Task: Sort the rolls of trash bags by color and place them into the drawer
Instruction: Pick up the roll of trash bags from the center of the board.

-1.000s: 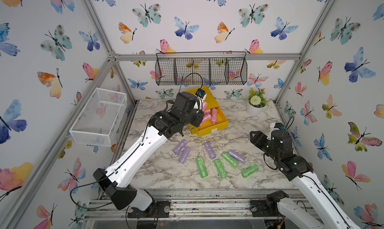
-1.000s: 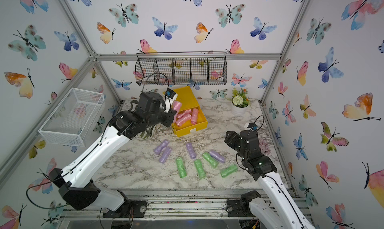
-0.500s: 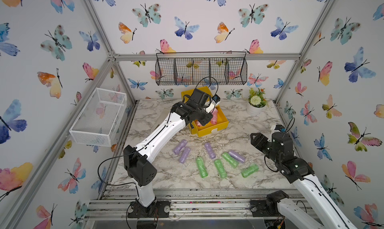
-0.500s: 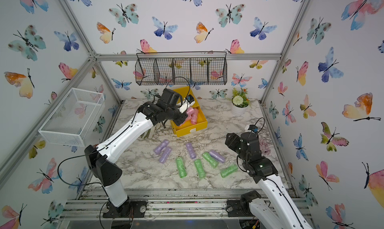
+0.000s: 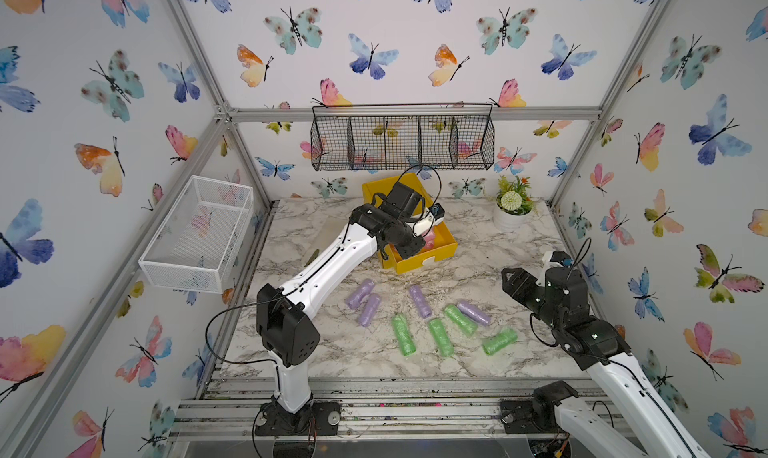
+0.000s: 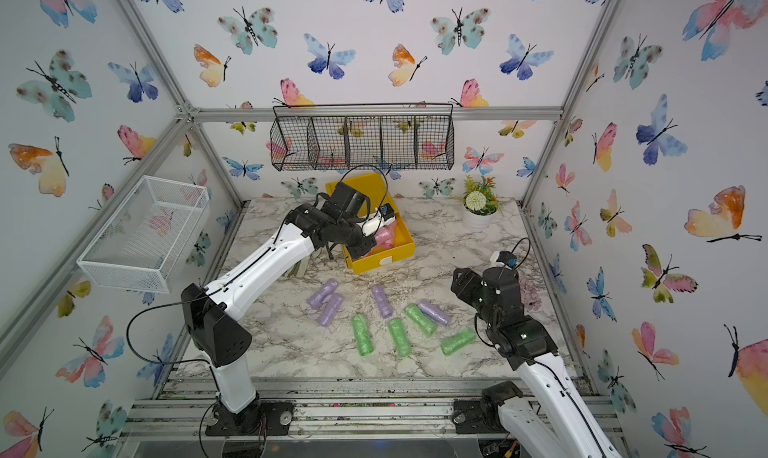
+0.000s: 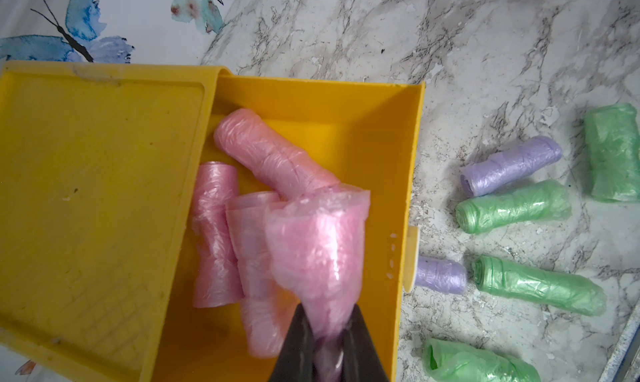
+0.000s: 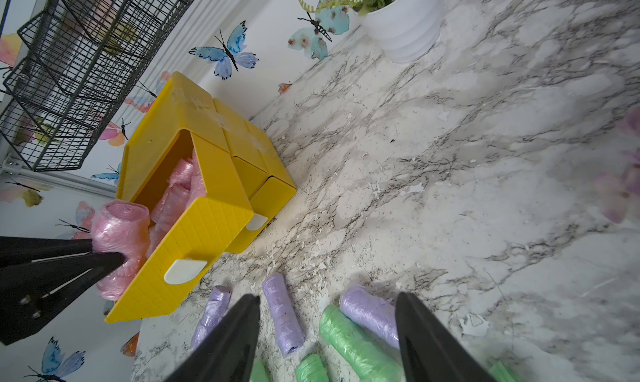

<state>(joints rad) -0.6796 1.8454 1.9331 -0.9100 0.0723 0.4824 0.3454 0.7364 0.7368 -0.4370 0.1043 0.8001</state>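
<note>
The yellow drawer (image 5: 424, 260) (image 6: 382, 258) stands at the back of the table with its top drawer pulled out. Three pink rolls (image 7: 213, 234) lie inside it. My left gripper (image 7: 327, 314) hangs over the open drawer (image 7: 381, 138), shut on another pink roll (image 7: 317, 245) (image 8: 119, 228). Several purple rolls (image 5: 419, 301) and several green rolls (image 5: 403, 334) lie loose on the marble in front. My right gripper (image 8: 328, 296) (image 5: 515, 283) hovers open above the table's right side, a purple roll (image 8: 370, 314) and a green roll (image 8: 356, 345) showing between its fingers.
A black wire basket (image 5: 401, 142) hangs on the back wall above the drawer. On the left wall hangs a white mesh basket (image 5: 199, 231). A white potted plant (image 5: 513, 211) stands at the back right. The drawer's lower two drawers (image 8: 270, 193) are closed.
My left arm has reached forward and down, carrying the pink roll from above the drawer's left side to just over the open drawer. The right arm has barely moved.
</note>
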